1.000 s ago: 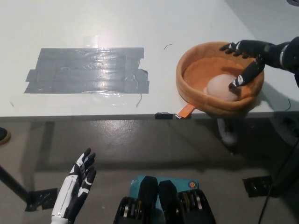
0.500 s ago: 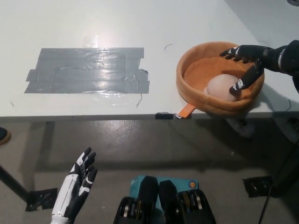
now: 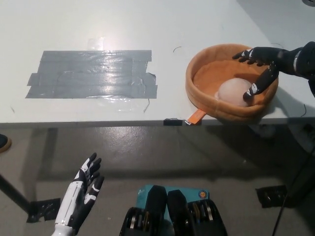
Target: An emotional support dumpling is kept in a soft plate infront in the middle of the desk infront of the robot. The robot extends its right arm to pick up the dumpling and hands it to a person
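Black right hand (image 3: 260, 66) reaches in from the right, over the far-right rim of the round orange soft fabric plate (image 3: 206, 101). Fingers (image 3: 244, 53) are spread, not closed on anything: one group fans out above the plate's back rim, and one digit angles down with its tip touching the right side of the pale, translucent, rounded dumpling (image 3: 232, 91). No grip on it. The dumpling sits inside the plate, directly under and just left of the right hand, toward the plate's near-right wall. The plate is on the white desk (image 3: 123, 24) close to its near edge, with a small orange tab sticking out at the front. Well to the left of the hand, a patch of grey tape strips (image 3: 92, 73) lies flat on the desk. White left hand (image 3: 83, 189) rests low, below the desk edge, open with fingers apart, holding nothing.
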`<state>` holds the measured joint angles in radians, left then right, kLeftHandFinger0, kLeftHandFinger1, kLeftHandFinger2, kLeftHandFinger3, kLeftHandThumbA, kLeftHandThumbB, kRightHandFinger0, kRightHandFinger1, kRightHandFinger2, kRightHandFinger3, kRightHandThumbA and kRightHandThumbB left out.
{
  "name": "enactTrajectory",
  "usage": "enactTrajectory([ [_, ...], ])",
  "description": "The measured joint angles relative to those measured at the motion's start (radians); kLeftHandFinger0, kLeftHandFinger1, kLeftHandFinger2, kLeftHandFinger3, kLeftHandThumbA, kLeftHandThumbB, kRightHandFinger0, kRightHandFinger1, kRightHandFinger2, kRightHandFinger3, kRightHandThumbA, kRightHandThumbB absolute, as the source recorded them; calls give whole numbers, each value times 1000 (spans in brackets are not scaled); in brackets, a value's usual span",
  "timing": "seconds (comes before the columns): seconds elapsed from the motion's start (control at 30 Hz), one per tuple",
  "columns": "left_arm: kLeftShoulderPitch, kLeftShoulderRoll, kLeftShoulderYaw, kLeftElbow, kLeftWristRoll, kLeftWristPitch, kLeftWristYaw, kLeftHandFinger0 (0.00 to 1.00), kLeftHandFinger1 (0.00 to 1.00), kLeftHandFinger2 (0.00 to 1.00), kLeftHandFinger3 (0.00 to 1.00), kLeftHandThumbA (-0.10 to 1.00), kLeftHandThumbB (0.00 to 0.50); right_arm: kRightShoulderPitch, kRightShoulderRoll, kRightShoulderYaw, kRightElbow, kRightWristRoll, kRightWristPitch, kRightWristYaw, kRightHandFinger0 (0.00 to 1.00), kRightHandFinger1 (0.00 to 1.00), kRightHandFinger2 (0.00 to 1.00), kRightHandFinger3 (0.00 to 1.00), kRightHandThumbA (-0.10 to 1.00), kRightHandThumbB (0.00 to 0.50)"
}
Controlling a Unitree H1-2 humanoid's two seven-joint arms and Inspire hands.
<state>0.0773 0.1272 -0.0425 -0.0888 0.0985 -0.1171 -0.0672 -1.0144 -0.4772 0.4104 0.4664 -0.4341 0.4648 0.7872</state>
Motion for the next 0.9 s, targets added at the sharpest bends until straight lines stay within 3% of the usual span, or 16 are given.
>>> enactTrajectory([
  [0.2, -1, 0, 0, 0, 1, 0, 0, 1000, 1000, 1000, 1000, 824, 122, -1, 0, 0, 0, 3, -1, 6, 1000, 1000, 1000, 1000, 1000, 293],
  [0.43, -3, 1, 0, 0, 1, 3, -1, 1000, 1000, 1000, 1000, 819, 131, -8, 0, 1, 3, 12, -2, 17, 1000, 1000, 1000, 1000, 962, 333],
  [0.9, -13, 1, -3, -2, 7, 22, -1, 1000, 1000, 1000, 1000, 807, 108, -11, 20, 1, 64, 25, -5, 34, 1000, 1000, 1000, 1000, 936, 303],
])
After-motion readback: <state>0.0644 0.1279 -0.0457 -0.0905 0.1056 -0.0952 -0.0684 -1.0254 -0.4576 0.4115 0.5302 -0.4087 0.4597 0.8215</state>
